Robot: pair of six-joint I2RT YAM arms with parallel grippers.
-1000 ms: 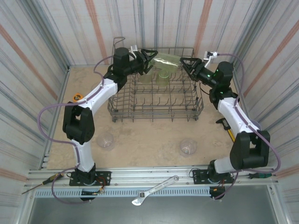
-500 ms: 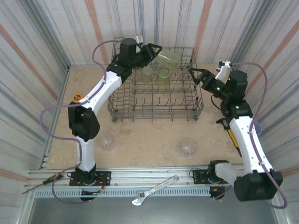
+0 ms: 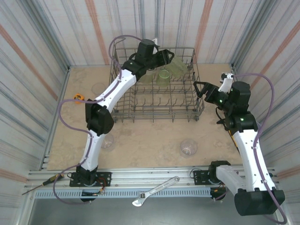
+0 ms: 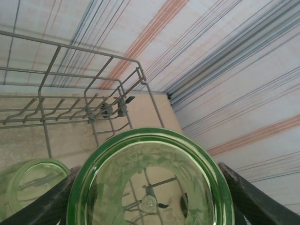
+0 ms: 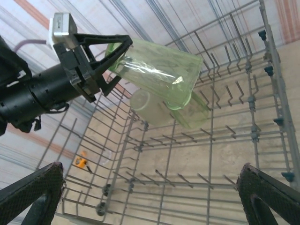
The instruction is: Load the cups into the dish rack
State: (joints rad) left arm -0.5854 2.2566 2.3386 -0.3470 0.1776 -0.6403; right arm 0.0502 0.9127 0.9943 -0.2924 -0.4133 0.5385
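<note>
We've swung our left gripper (image 3: 164,58), clamped on a green cup (image 3: 178,68), over the dish rack (image 3: 154,110) at upper centre for placing, while our right gripper (image 3: 197,90) withdrew, fingers apart.

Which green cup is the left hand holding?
The tilted green cup, in the left hand over the dish rack; the other two sit inside it.

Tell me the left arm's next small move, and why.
Probably lower the green cup a little toward the tines beside the racked cups. The left gripper holds it tilted above the dish rack, so opening now would likely drop it askew.
</note>
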